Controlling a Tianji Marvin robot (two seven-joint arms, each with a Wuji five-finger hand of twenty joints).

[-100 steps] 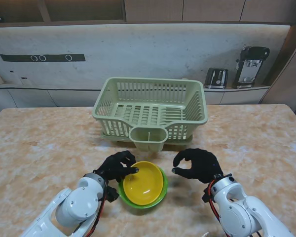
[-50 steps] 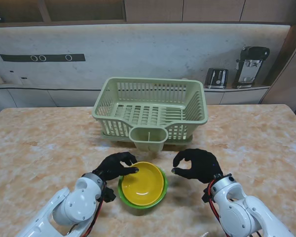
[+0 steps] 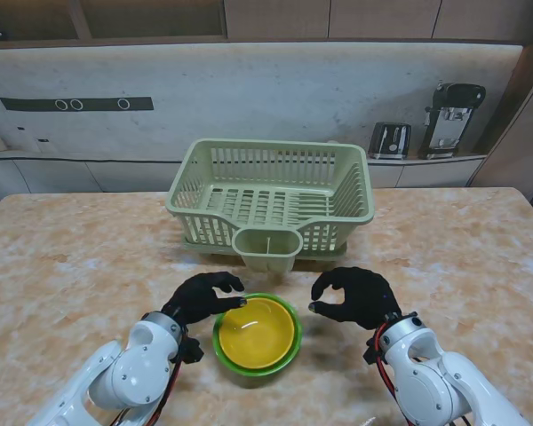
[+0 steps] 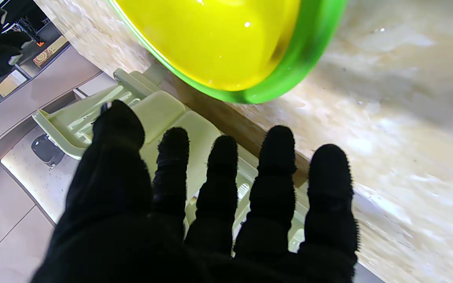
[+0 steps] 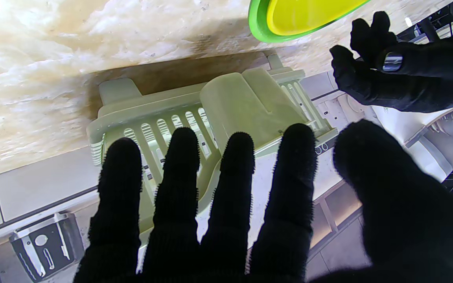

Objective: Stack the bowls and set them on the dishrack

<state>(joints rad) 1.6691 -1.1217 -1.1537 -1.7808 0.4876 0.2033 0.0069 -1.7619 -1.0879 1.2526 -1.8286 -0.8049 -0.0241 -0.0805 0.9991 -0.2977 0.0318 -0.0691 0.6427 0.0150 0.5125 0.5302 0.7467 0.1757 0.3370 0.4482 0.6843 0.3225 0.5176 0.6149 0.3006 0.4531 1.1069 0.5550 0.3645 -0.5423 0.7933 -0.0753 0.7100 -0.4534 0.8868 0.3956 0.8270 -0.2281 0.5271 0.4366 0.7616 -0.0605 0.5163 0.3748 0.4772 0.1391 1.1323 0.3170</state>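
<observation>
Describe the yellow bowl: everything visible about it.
The yellow bowl is a glossy, plastic-looking round bowl, upright and empty, nested inside a green bowl whose rim rings it. The stack sits on the marbled table, nearer to me than the dishrack, between the two hands. The left hand has fingertips at the rim on its left side; whether they touch cannot be told. The right hand is apart from it.

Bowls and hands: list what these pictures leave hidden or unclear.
- Green bowl: its inside is covered by the yellow bowl in every view.
- Both bowls: cut off by the frame edge in the wrist views.
- Left hand: stand view cannot settle whether its fingertips touch the rim.
</observation>
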